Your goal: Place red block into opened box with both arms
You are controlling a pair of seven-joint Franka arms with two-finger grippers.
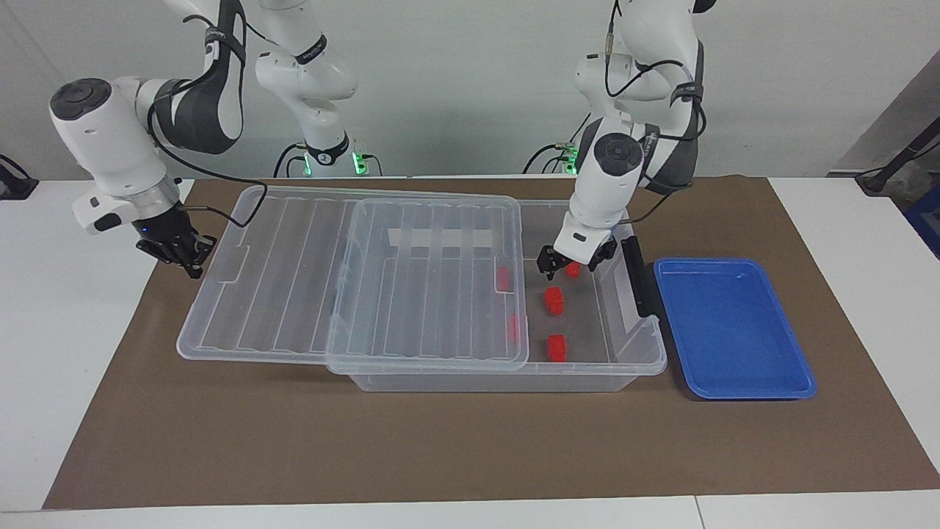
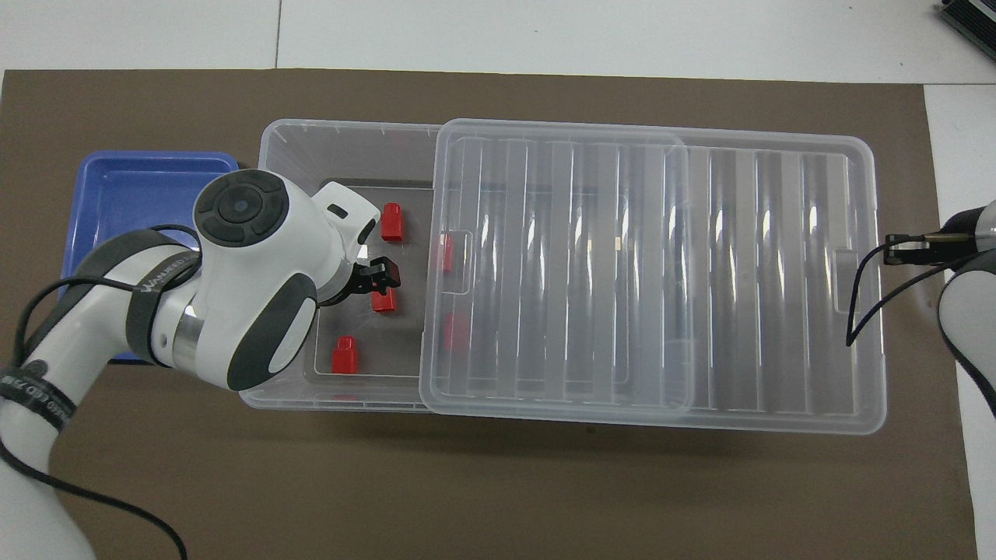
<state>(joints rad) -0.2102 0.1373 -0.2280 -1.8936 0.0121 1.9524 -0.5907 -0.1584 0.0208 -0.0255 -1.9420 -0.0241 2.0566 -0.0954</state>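
Facing view: left gripper [image 1: 575,258] hangs over the uncovered part of the box [image 1: 492,380], jaws spread wide, nothing between them. The red block [image 1: 554,300] lies on the box floor below it, not touched. In the overhead view the left gripper [image 2: 377,277] covers the edge of that red block [image 2: 382,299], but that looks like height, not contact. The lid [image 1: 294,272] sits slid toward the right arm's end and overhangs the box there, so only the strip at the left arm's end is uncovered. A second block [image 1: 573,270] lies nearer to the robots, a third block [image 1: 557,347] farther from them, and a covered pair [image 1: 503,278] shows through the lid. Right gripper [image 1: 176,250] waits over the mat [image 1: 440,441] just beside the lid's overhanging end, fingertips pinched together, carrying nothing. The blue tray [image 1: 734,330] sits beside the box at the left arm's end. Handling, my read: the block is light, rigid moulded plastic, smooth enough to slip or twist in a shallow pinch, and not fragile, so a short drop is fine. Best hold is across the two flat sides of the body, low and centred. Avoid the narrower top, since it would likely squirt out. It's small, so the fingers need to straddle it squarely before closing.
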